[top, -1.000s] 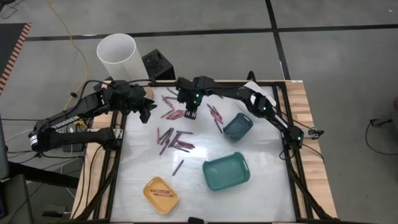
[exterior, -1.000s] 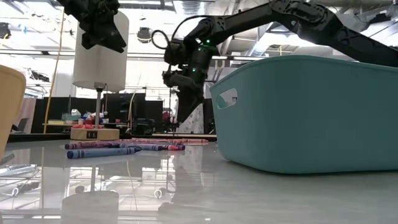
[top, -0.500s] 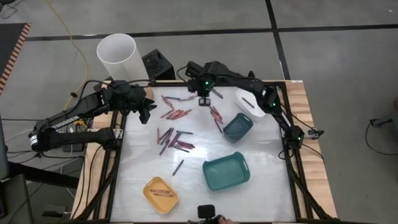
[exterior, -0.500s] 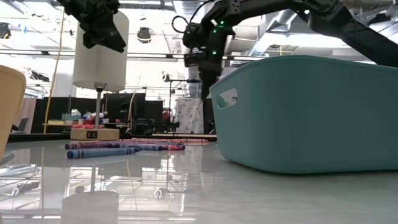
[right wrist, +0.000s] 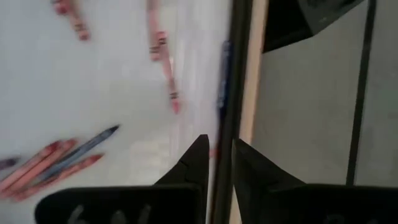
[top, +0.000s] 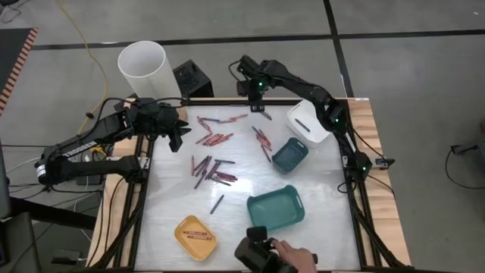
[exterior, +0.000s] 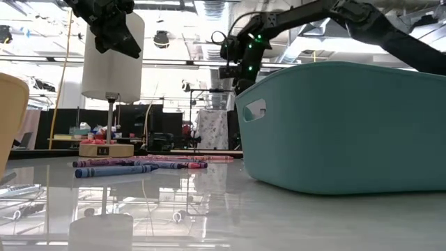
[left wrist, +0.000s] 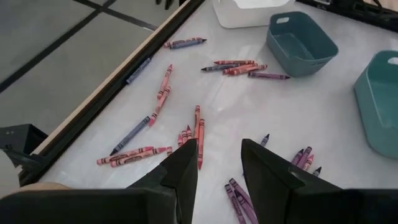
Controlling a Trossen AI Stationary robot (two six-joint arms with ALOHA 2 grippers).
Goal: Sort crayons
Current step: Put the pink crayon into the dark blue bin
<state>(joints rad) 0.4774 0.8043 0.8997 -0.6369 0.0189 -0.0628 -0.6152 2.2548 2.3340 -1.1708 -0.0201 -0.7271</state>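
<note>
White table [top: 318,174], crayons [top: 214,139] scattered mid-table, left gripper [top: 179,134] spread beside them, right gripper [top: 256,94] slightly apart, empty, above far edge.

Two teal trays [top: 276,210] [top: 289,155], a white tray [top: 307,123] and a yellow tray [top: 195,236] sit on the table [top: 326,189]; a white cylinder [top: 143,69] stands beyond

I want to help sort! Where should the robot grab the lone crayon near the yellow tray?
Probably grab the crayon at its middle, coming straight down from above and pinching across its thin width. It lies flat, slanted and alone, with free space along both long sides.
</note>
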